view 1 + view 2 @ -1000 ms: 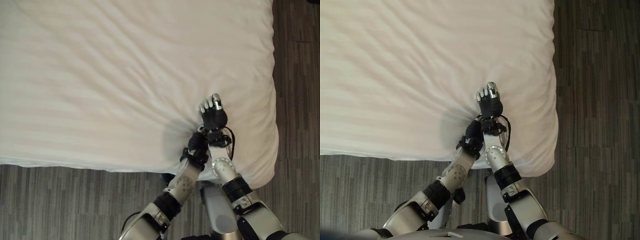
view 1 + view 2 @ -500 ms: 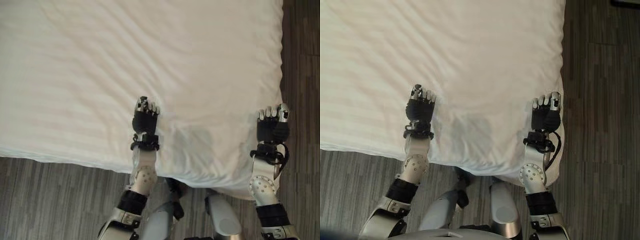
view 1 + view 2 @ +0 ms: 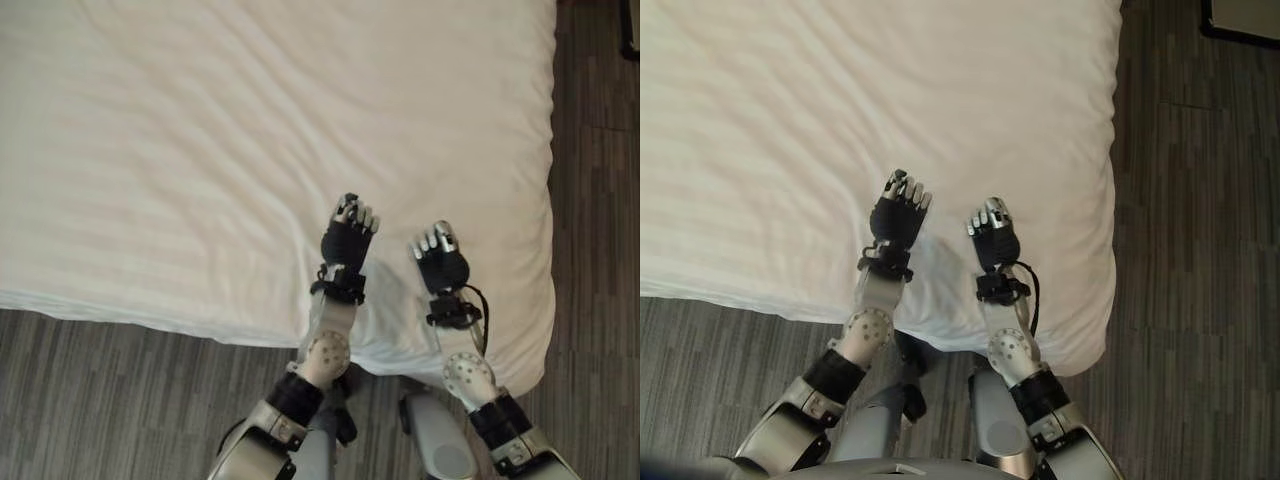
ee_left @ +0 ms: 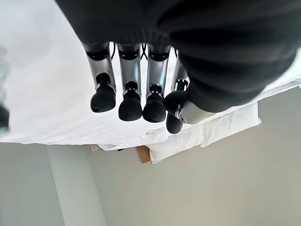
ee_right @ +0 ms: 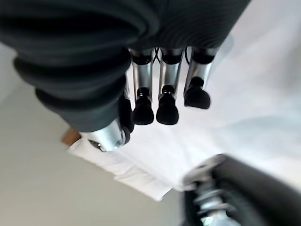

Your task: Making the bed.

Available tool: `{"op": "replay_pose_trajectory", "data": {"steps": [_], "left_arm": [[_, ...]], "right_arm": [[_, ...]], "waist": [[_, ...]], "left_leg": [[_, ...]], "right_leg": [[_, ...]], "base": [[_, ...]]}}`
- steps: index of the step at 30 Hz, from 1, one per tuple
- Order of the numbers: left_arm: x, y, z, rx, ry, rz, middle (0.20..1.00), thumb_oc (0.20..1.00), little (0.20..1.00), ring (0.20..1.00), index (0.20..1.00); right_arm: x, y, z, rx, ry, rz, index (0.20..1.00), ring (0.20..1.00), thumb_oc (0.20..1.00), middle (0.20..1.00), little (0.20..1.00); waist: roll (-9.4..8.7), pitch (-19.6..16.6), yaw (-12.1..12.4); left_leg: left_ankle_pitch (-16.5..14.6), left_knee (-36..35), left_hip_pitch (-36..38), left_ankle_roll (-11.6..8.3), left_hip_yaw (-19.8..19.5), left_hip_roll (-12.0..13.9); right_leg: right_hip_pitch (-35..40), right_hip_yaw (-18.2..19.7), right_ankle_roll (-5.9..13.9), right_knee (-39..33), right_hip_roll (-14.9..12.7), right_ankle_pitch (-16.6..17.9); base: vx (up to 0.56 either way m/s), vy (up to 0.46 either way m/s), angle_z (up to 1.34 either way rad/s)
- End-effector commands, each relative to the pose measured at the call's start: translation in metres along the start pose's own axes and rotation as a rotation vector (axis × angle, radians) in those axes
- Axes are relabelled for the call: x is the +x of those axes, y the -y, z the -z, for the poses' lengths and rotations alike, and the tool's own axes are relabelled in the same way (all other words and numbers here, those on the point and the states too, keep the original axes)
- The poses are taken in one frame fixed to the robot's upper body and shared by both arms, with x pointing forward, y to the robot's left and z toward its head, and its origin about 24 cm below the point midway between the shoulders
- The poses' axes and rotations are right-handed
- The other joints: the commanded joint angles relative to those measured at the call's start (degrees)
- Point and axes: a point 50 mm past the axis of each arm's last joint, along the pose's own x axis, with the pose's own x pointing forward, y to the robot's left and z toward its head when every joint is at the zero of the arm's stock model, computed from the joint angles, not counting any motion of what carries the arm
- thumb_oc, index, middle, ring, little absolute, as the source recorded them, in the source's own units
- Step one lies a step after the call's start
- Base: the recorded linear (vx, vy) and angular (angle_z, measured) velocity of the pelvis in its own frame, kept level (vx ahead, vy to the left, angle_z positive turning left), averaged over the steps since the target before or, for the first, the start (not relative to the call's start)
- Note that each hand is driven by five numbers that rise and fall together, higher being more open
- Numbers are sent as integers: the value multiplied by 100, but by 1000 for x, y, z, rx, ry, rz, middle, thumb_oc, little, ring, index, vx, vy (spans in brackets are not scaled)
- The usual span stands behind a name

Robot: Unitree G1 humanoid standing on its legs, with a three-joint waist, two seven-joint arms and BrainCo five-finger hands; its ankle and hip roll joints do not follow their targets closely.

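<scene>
Both hands move palm-up above the white duvet (image 3: 250, 130), side by side near the bed's foot edge. I see the left hand (image 3: 347, 240) with its fingers curled, clamped on nothing, and the left wrist view shows those fingers (image 4: 130, 92) in a loose row over the white cloth. Just beside it, the right hand (image 3: 441, 264) is held the same way, fingers curled and holding nothing; in its own wrist view the fingers (image 5: 167, 99) hang above the fabric.

Ahead of the hands, the duvet spreads wide across the bed, white with faint woven stripes running across it. Soft ripples and shallow creases fan out diagonally ahead of the left hand. Between the two hands and under the wrists, the cloth dips and bunches slightly. To the outer side of the right hand, the duvet rounds off at the bed's corner and drapes down toward the dark wood-grain floor (image 3: 600, 250). Behind the hands, its edge hangs over the side of the bed above that floor.

Past the left fingers in the wrist view, white pillows (image 4: 207, 132) lie at the far end.
</scene>
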Motion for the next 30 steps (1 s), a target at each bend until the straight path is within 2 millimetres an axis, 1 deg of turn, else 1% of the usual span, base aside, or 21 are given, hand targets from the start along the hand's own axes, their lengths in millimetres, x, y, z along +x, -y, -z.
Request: {"op": "replay_pose_trajectory", "data": {"steps": [1, 2, 4, 5, 6, 10, 11, 12, 13, 15, 16, 18, 19, 20, 22, 24, 25, 26, 27, 28, 30], "left_arm": [[15, 17, 23, -23, -62, 7, 200, 200, 200, 200, 200], [16, 17, 23, -23, -61, 9, 200, 200, 200, 200, 200], [10, -6, 38, -33, -123, -112, 200, 200, 200, 200, 200], [11, -6, 38, -33, -123, -110, 200, 200, 200, 200, 200], [1, -31, 40, -55, -134, -220, 200, 200, 200, 200, 200], [-26, -77, 28, -73, -96, -413, 200, 200, 200, 200, 200], [-26, -77, 28, -73, -96, -414, 200, 200, 200, 200, 200], [-37, -94, 21, -62, -80, -476, 200, 200, 200, 200, 200], [-66, -130, 9, -24, -70, -617, 200, 200, 200, 200, 200], [-97, -166, -12, 20, -36, -768, 200, 200, 200, 200, 200], [-98, -166, -12, 19, -37, -768, 200, 200, 200, 200, 200], [-145, -204, -47, 117, -1, -925, 200, 200, 200, 200, 200], [-145, -204, -47, 117, -2, -924, 200, 200, 200, 200, 200], [-174, -221, -75, 198, 22, -1001, 200, 200, 200, 200, 200], [-232, -243, -174, 396, 148, -1165, 200, 200, 200, 200, 200], [-247, -235, -229, 498, 279, -1193, 200, 200, 200, 200, 200], [-250, -231, -244, 541, 307, -1196, 200, 200, 200, 200, 200], [-246, -223, -263, 613, 350, -1183, 416, 416, 416, 416, 416], [-242, -218, -270, 659, 366, -1168, 1000, 1000, 1000, 1000, 1000], [-210, -195, -281, 848, 382, -1030, 1000, 1000, 1000, 1000, 1000], [-183, -169, -271, 1023, 352, -863, 1000, 1000, 1000, 1000, 1000]], "right_arm": [[5, 6, 9, 58, -27, 99, 200, 200, 200, 200, 200], [6, 6, 8, 57, -26, 97, 200, 200, 200, 200, 200], [1, 33, 17, 21, -81, 226, 200, 200, 200, 200, 200], [1, 33, 17, 21, -80, 225, 200, 200, 200, 200, 200], [-13, 63, 14, 27, -74, 356, 200, 200, 200, 200, 200], [-45, 105, -12, 38, 27, 527, 200, 200, 200, 200, 200], [-46, 105, -12, 38, 27, 527, 200, 200, 200, 200, 200], [-55, 117, -23, 33, 67, 576, 200, 200, 200, 200, 200], [-76, 140, -43, 38, 144, 676, 200, 200, 200, 200, 200], [-95, 160, -67, 17, 211, 760, 200, 200, 200, 200, 200], [-95, 160, -67, 17, 210, 759, 200, 200, 200, 200, 200], [-118, 180, -108, -39, 310, 847, 200, 200, 200, 200, 200], [-119, 180, -108, -39, 309, 847, 200, 200, 200, 200, 200], [-131, 189, -136, -93, 354, 886, 200, 200, 200, 200, 200], [-158, 196, -203, -259, 433, 938, 200, 200, 200, 200, 200], [-171, 193, -229, -376, 427, 953, 200, 200, 200, 200, 200], [-175, 191, -237, -422, 430, 953, 498, 498, 498, 498, 498], [-179, 186, -245, -480, 436, 951, 1000, 1000, 1000, 1000, 1000], [-178, 182, -249, -525, 434, 935, 1000, 1000, 1000, 1000, 1000], [-161, 157, -250, -638, 425, 792, 1000, 1000, 1000, 1000, 1000], [-155, 138, -237, -705, 395, 676, 1000, 1000, 1000, 1000, 1000]], "waist": [[16, 391, 82], [20, 398, 82], [9, 490, 83], [10, 492, 87], [-4, 467, 77], [-5, 327, 17], [-5, 324, 18], [-8, 269, 2], [-7, 122, -9], [-9, -16, -10], [-8, -20, -12], [13, -208, 3], [15, -212, 3], [33, -300, 27], [136, -531, 49], [158, -654, 49], [159, -708, 30], [178, -786, 4], [175, -841, -1], [185, -917, -48], [186, -1015, -64]], "left_leg": [[145, 27, 17, -826, -70, 700], [145, 27, 14, -826, -69, 700], [152, 27, -47, -836, -61, 728], [151, 27, -48, -836, -60, 728], [96, 27, 30, -826, -49, 714], [-28, 27, 234, -798, -9, 658], [-28, 27, 236, -798, -8, 658], [-57, 27, 284, -791, 8, 644], [-110, 27, 378, -781, 35, 629], [-139, 27, 456, -772, 65, 623], [-143, 27, 459, -773, 69, 623], [-170, 27, 556, -770, 106, 612], [-173, 27, 558, -772, 108, 613], [-136, 27, 599, -768, 119, 611], [-192, 27, 807, -811, 123, 607], [-215, 27, 942, -820, 113, 583], [-232, 27, 998, -812, 112, 562], [-256, 27, 1075, -800, 108, 523], [-266, 27, 1139, -788, 96, 495], [-302, 27, 1280, -757, 57, 433], [-347, 27, 1416, -714, 34, 368]], "right_leg": [[-57, -558, 678, 185, -585, -290], [-61, -557, 678, 185, -584, -288], [-110, -554, 693, 179, -602, -254], [-111, -552, 693, 177, -602, -253], [-44, -557, 686, 168, -609, -263], [98, -541, 656, 159, -603, -294], [98, -540, 656, 159, -603, -294], [132, -544, 648, 157, -600, -302], [210, -553, 635, 150, -587, -337], [283, -550, 623, 144, -569, -371], [284, -547, 623, 144, -568, -374], [381, -565, 615, 137, -534, -429], [383, -563, 614, 136, -533, -432], [444, -568, 604, 124, -523, -424], [679, -601, 670, 117, -563, -521], [804, -626, 719, 111, -606, -527], [862, -637, 738, 109, -627, -526], [944, -645, 763, 110, -664, -519], [1025, -675, 781, 109, -697, -516], [1175, -703, 818, 122, -776, -487], [1322, -729, 847, 125, -847, -467]], "base": [[0, 0, 0], [-32, 11, -2], [0, 0, 0], [37, -16, -2], [46, -11, -1], [43, 3, -2], [41, -13, -2], [76, -33, 0], [101, -43, 4], [78, -32, 5], [69, -22, 3], [62, -6, 0], [31, -6, -2], [54, 10, -3], [149, 58, -8], [121, 51, -21], [105, 47, -32], [100, 60, -26], [114, 95, -5], [77, 112, 12], [68, 103, 38]]}}
